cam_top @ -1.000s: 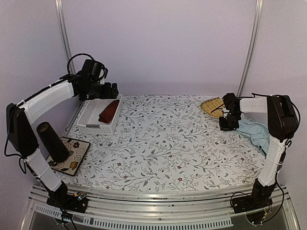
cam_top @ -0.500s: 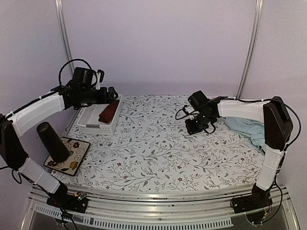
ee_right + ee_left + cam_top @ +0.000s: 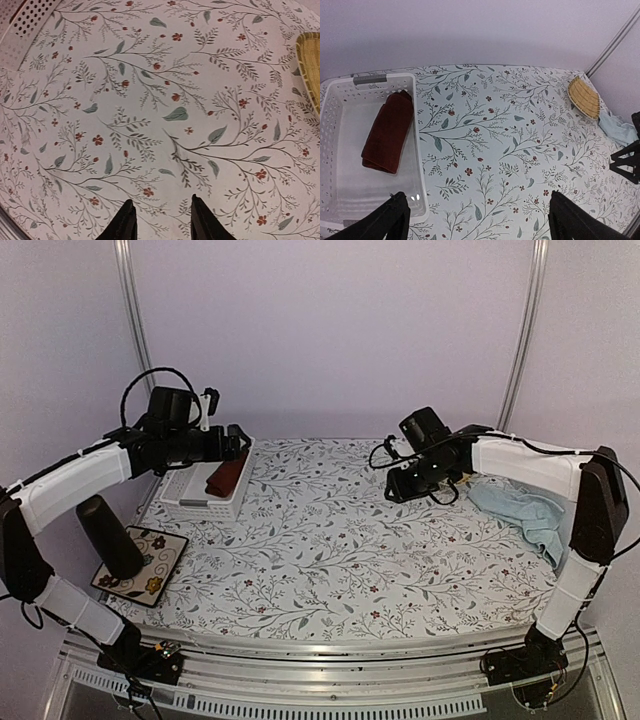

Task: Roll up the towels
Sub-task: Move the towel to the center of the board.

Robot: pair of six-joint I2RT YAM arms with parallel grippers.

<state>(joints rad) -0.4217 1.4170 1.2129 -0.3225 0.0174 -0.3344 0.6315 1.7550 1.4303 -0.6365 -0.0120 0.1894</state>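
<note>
Lying in basket (image 3: 379, 79), rust-red towel (image 3: 387, 132) sits near left end effector (image 3: 238, 438).

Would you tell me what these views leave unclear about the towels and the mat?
Blue towel: top view, right arm overlaps its far edge; left wrist view, frame edge crops it.
Yellow mat: right wrist view, cropped at the right edge; top view, hidden behind the right arm.
Red towel: rolled or folded, unclear.
</note>
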